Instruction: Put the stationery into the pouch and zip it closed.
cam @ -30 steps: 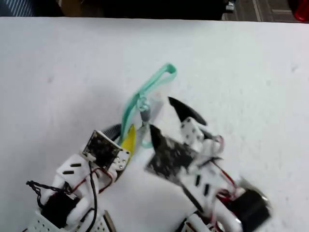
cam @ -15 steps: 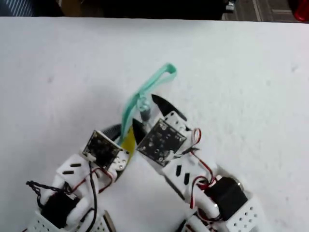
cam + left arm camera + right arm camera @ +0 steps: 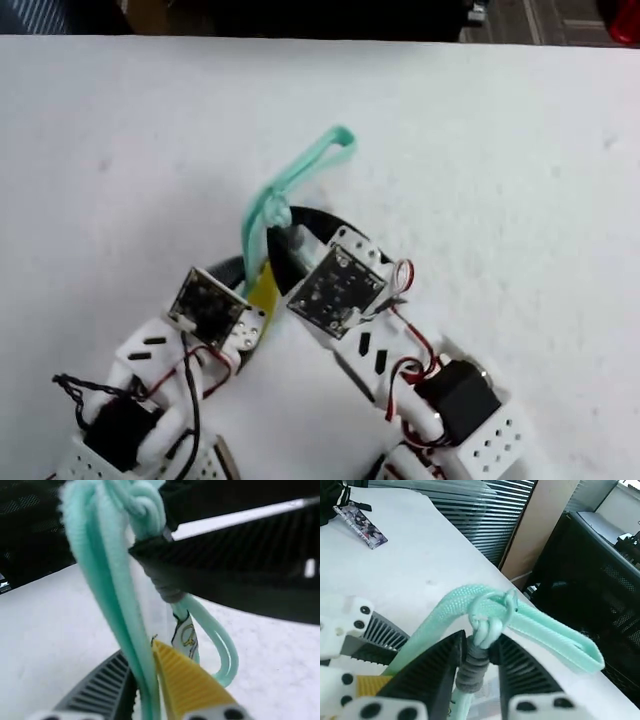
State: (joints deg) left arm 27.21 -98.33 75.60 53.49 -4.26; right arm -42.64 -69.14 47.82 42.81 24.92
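Note:
The pouch [image 3: 290, 180] stands on edge on the white table [image 3: 500, 150], seen as a mint green band with a cord loop. In the high view my left gripper [image 3: 252, 272] is at its near end. The left wrist view shows its yellow finger [image 3: 187, 685] and grey finger [image 3: 105, 690] shut on the mint edge [image 3: 120, 595]. My right gripper [image 3: 479, 640] has its black fingers [image 3: 435, 675] shut on the grey zipper pull [image 3: 472, 667], just below the mint cord knot [image 3: 487, 625]. In the high view the right gripper [image 3: 288, 228] sits beside the left one.
The two arms lean close together at the table's near side. A dark card [image 3: 362, 522] lies far off on the table. Black mesh furniture [image 3: 600, 570] stands beyond the table's edge. A red thing [image 3: 625, 20] is at the far right corner.
My right gripper swung in from the right and shut its black fingers on the zipper pull. The pouch's far end shifted slightly left and away. The left arm stayed put.

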